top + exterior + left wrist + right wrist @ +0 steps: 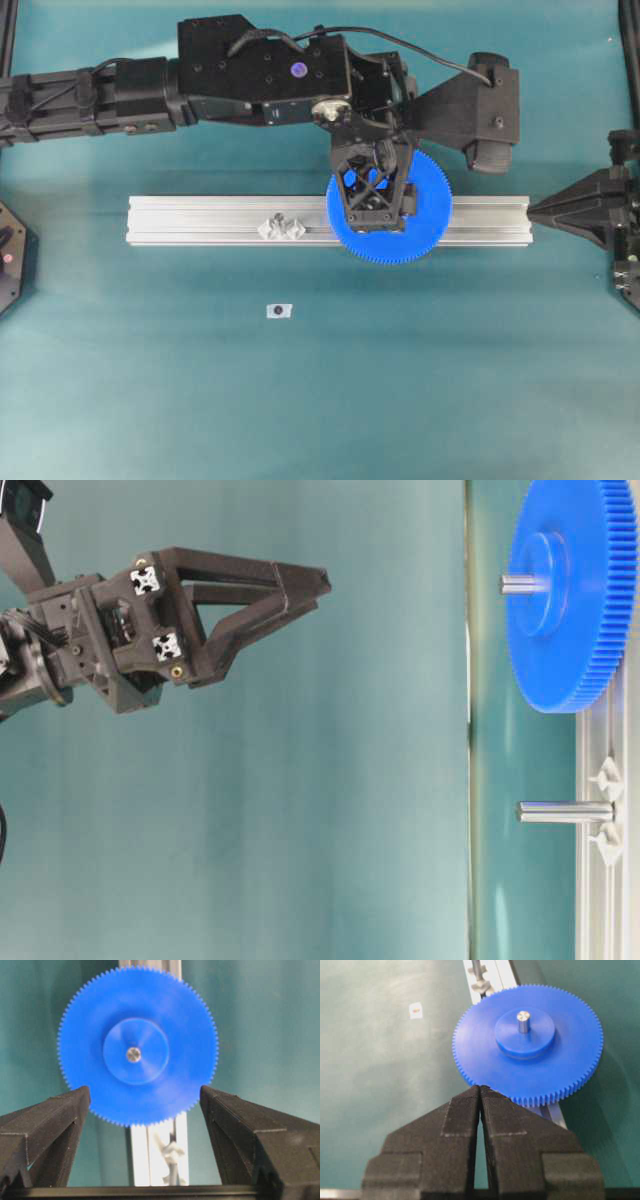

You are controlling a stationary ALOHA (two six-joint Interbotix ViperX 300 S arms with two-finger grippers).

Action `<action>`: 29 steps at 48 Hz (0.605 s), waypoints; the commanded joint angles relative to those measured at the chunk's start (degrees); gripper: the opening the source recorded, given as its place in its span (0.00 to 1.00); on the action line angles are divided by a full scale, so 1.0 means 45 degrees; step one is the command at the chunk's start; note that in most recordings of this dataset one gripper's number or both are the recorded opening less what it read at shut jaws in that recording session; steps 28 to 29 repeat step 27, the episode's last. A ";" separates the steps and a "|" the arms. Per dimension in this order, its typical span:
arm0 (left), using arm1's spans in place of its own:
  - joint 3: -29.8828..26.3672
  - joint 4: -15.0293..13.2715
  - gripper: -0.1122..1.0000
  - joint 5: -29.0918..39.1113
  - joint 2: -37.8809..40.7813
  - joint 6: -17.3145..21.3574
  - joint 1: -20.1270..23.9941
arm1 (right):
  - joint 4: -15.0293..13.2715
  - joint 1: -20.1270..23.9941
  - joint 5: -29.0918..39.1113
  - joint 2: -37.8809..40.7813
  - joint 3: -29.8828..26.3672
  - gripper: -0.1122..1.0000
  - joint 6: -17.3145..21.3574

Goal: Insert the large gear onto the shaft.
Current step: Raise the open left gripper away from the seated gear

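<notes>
I see the large gear (425,215) lying flat on the aluminium rail (200,220), right of centre in the overhead view, its teeth overhanging both edges of the rail. In the right wrist view a metal pin (523,1021) pokes up through the raised hub (524,1032), so the gear is seated on a shaft there. A second, bare shaft (565,811) stands further along the rail, flanked by two clear diamond-shaped lugs (282,228); it shows at lower right of the table-level view and left of centre overhead. Well apart from the rail, low on the teal mat (150,400), lies a small clear piece with a dark centre (279,311).

My left gripper (145,1097) is above the gear and spread wide: its two black fingers (45,1130) sit at the lower corners of the left wrist view with the gear between and beyond them, nothing in its grasp. My right gripper (480,1091) has its fingers pressed together with only a thin seam between them, holding nothing; its tips sit just short of the gear's near edge. Overhead, it sits at the far right edge, level with the end of the rail.
</notes>
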 commanded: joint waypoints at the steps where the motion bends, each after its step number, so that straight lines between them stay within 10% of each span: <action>1: -0.0156 0.0020 0.86 -0.0195 -0.0508 -0.0039 -0.0039 | 0.0000 -0.0020 -0.0039 0.0078 -0.0137 0.19 0.0117; 29: -0.0117 0.0020 0.86 -0.0215 -0.0410 -0.0078 -0.0039 | -0.0020 -0.0020 -0.0039 0.0078 -0.0137 0.19 0.0117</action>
